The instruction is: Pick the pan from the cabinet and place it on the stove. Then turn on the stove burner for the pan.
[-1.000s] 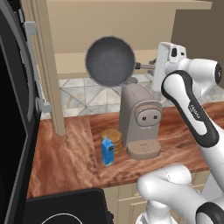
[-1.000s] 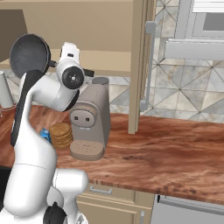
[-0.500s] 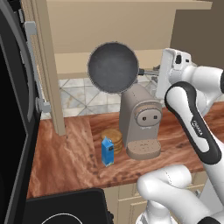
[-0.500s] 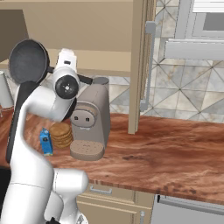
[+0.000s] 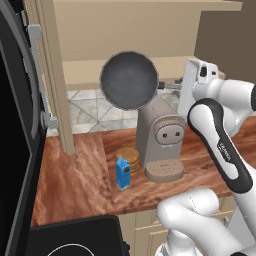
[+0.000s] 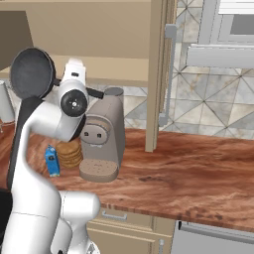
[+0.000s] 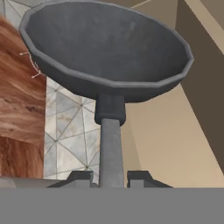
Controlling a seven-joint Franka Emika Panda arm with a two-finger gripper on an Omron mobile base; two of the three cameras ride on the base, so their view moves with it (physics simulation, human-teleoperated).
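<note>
Gripping: the gripper (image 7: 110,178) has its two dark finger tips nearly together, one on each side of the thin handle of the pan (image 7: 105,57), low in the middle of the hand view; the handle goes between them and they press it.
Pan: it hangs in the air, turned on its edge, with the round dark inside facing the left base camera. In the left base view the pan (image 5: 129,80) is in the upper middle of the frame, and in the right base view the pan (image 6: 32,73) is at the upper left.
Handle: it runs sideways from the pan rim to the white hand of the arm, at the right of the pan in the left base view.
Cabinet: the cabinet (image 5: 125,30) is open behind the pan; its tan shelf runs across the upper part of the frame, and its door stands open at the left with a long silver bar handle.
Coffee machine: the coffee machine (image 5: 162,142) is beige and stands on the counter just under the pan, in the middle of the frame.
Counter: the counter (image 5: 75,180) is reddish-brown wood, across the lower half.
Blue carton: the blue carton (image 5: 123,173) stands upright, left of the machine.
Round stack: the round stack (image 5: 127,159) is brown and sits just behind the carton.
Stove: the stove (image 5: 75,240) shows a black glass corner with a thin white ring, at the bottom left, well apart from the pan.
</note>
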